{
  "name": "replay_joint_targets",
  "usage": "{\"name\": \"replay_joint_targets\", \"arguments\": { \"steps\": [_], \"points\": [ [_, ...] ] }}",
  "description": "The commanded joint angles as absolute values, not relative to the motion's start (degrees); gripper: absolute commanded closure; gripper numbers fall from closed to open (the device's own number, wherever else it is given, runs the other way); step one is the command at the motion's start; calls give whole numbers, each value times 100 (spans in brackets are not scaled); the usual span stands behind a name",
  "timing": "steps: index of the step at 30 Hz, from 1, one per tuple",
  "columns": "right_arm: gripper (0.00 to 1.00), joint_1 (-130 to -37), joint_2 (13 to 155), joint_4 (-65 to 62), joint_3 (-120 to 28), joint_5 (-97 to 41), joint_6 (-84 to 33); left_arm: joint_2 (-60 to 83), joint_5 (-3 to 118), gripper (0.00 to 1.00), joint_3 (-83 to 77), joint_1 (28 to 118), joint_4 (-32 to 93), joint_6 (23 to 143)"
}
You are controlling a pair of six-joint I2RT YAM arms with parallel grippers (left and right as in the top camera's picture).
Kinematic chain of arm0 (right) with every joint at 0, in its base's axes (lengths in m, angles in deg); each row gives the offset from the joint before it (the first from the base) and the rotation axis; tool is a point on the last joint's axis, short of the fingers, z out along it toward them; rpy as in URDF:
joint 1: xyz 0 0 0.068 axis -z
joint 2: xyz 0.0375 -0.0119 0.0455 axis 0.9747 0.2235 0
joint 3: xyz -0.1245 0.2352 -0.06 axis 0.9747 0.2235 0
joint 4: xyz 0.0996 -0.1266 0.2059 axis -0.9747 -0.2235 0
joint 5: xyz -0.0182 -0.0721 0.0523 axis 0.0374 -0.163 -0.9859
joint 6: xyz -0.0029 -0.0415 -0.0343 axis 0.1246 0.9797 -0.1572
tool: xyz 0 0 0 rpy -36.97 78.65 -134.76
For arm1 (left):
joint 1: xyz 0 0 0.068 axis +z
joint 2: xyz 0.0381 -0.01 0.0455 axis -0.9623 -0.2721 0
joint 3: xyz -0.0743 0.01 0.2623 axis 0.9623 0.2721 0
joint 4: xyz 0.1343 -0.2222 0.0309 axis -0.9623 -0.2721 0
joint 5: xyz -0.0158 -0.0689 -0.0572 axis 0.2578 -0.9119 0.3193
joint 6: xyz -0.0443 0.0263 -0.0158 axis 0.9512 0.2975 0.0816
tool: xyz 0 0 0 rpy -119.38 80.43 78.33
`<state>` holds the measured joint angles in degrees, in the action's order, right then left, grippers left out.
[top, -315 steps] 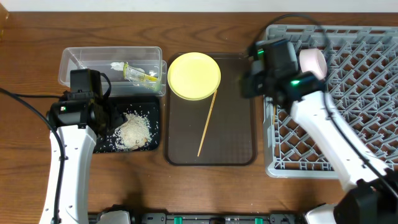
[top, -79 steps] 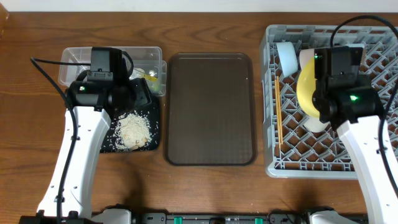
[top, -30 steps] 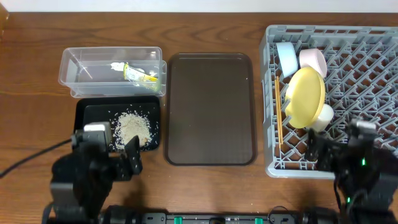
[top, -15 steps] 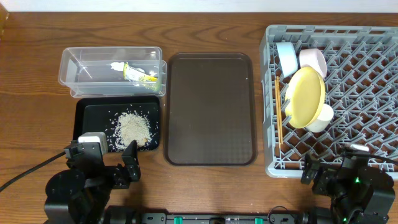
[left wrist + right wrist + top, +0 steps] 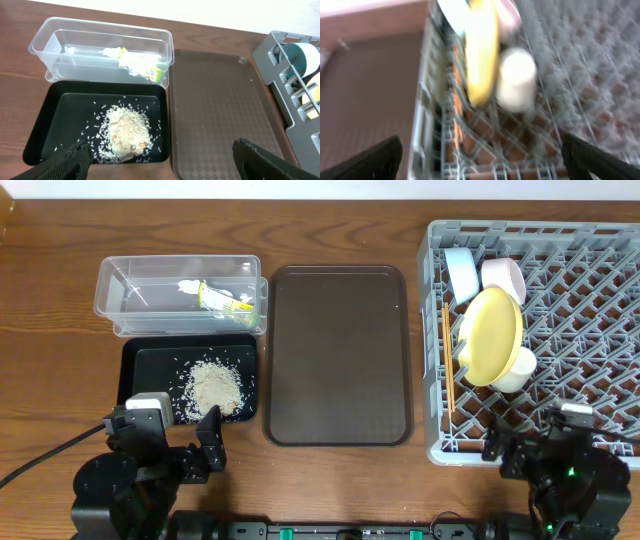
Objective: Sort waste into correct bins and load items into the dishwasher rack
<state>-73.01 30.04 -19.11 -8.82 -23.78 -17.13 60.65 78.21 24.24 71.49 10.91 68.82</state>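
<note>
The wrapper point(image 5: 225, 300) lies in the clear tub point(image 5: 130, 292), and the rice scraps point(image 5: 213, 385) are heaped in the black tray point(image 5: 135, 370). In the grey rack point(image 5: 590, 300) the yellow plate point(image 5: 490, 335) stands on edge. Beside it are the blue bowl point(image 5: 460, 272), a pale bowl point(image 5: 503, 277), the cup point(image 5: 517, 370) and the chopsticks point(image 5: 447, 365). My left gripper point(image 5: 165, 170) is open and empty, pulled back in front of the black tray. My right gripper point(image 5: 485, 165) is open and empty over the rack's near edge, in a blurred view.
A dark brown serving tray point(image 5: 338, 355) with nothing on it lies between the bins and the rack. Both arms sit folded at the table's near edge, the left gripper point(image 5: 170, 442) and the right gripper point(image 5: 548, 450) low in the overhead view.
Both arms have drawn back to the near edge. The plate, carried over the rack earlier, now stands in it. Little has moved in the last half second.
</note>
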Motion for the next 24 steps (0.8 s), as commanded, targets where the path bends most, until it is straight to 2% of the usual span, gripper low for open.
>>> {"name": "replay_joint_targets", "arguments": {
  "steps": [1, 4, 11, 15, 24],
  "points": [
    [1, -7602, 2497, -1058, -181, -2387, -1610, 6078, 7913, 7, 2465, 7167, 1095, 6830],
    [1, -7631, 1951, 175, 663, -2627, -1608, 6078, 7913, 7, 2465, 7167, 1095, 6832],
    [1, -7771, 1347, 1803, 1762, -2629, -1470, 6078, 7913, 7, 2465, 7167, 1093, 6832],
    [1, -7825, 1343, 2277, 2114, -2581, -1059, 6078, 7913, 7, 2465, 7167, 1095, 6832],
    [1, -7823, 1363, 2518, 2643, -2483, -1011, 6078, 7913, 7, 2465, 7167, 1095, 6830]
  ]
}}
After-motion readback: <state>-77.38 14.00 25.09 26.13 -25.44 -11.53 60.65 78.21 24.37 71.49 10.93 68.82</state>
